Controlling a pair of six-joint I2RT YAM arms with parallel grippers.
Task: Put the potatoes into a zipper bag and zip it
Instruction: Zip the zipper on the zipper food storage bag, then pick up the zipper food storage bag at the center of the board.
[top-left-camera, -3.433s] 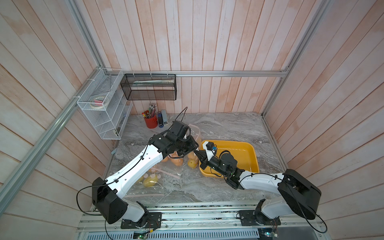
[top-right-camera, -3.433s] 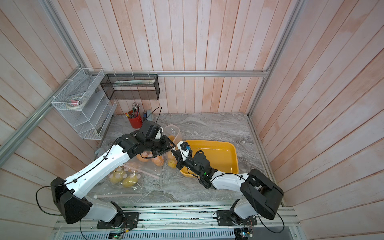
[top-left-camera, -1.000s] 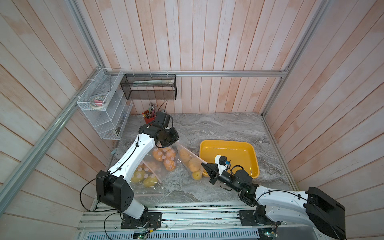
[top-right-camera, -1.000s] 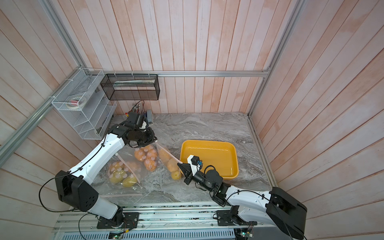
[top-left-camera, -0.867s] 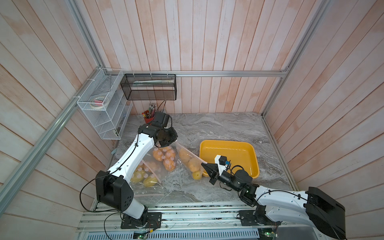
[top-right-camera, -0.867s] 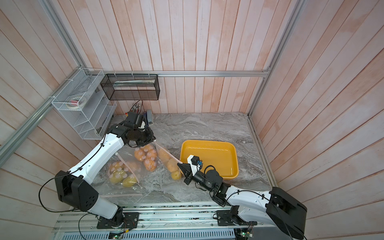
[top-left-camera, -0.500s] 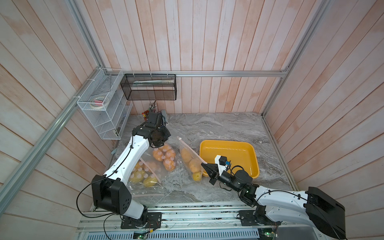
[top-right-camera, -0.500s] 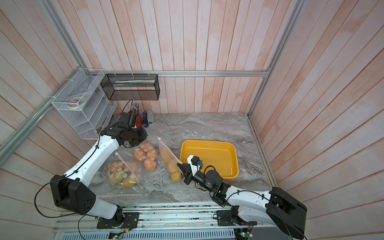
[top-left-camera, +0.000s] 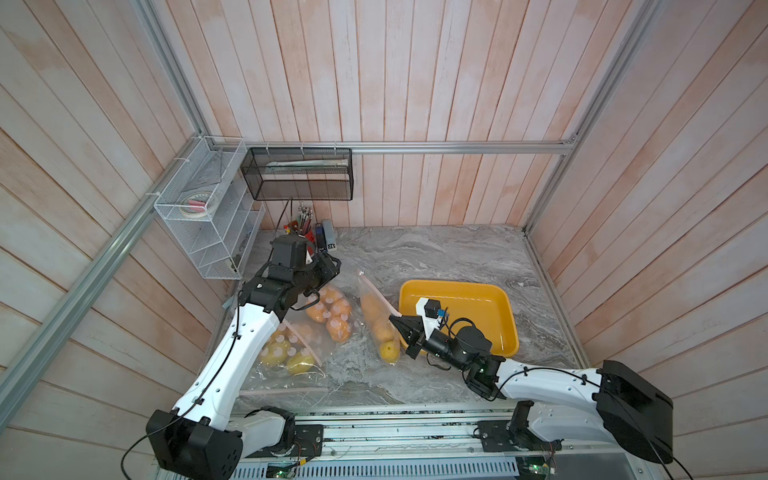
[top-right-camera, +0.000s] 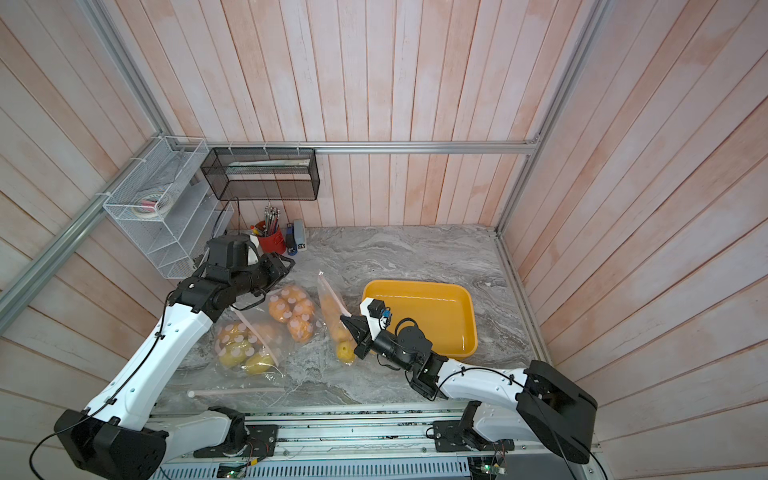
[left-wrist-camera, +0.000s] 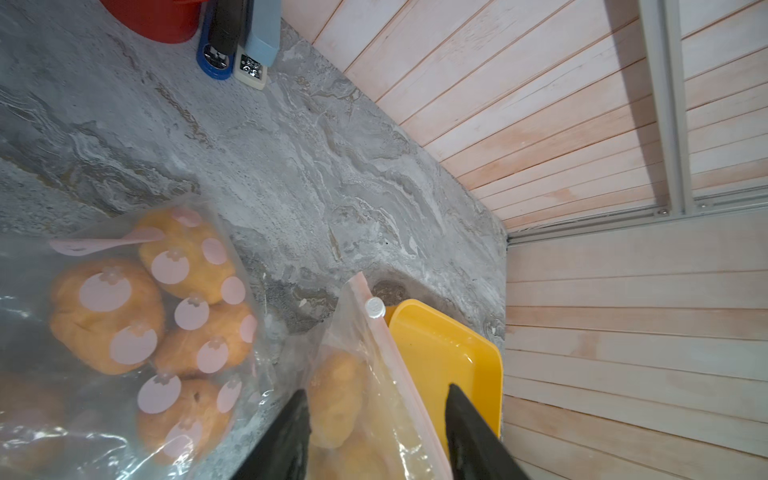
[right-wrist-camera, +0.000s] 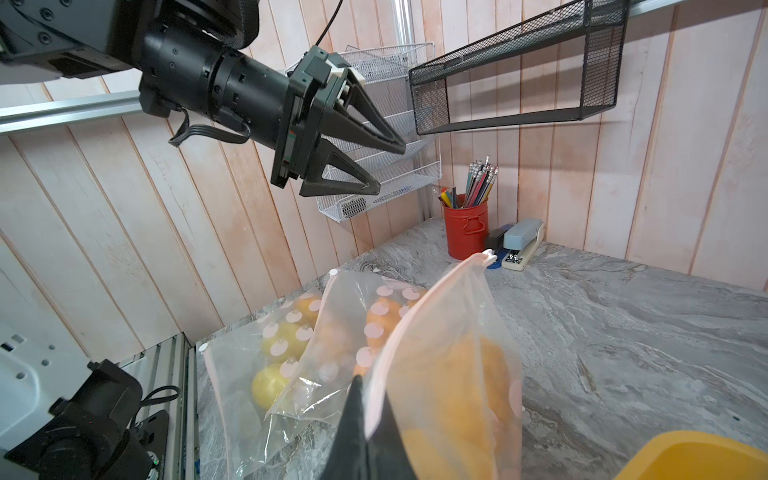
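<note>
In both top views the zipper bag (top-left-camera: 369, 302) of potatoes (top-left-camera: 390, 351) is held beside the tray (top-left-camera: 478, 307) by the right gripper (top-left-camera: 395, 322), clamped on its strip (top-left-camera: 380, 297). Left wrist view: the left gripper (left-wrist-camera: 377, 390) is seen open, empty. Right wrist view: the strip looks sealed; zipping is judged done, release called for.

White arm links (top-left-camera: 232, 353), black joints (top-left-camera: 469, 338), black cables (right-wrist-camera: 216, 134); left hand (right-wrist-camera: 392, 168) black, tapered

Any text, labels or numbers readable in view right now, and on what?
No readable text in any view.
On the grey stapler: small dark marks on its end, too blurred to read.
On the zipper bags: pink fruit-shaped prints only, no words.
</note>
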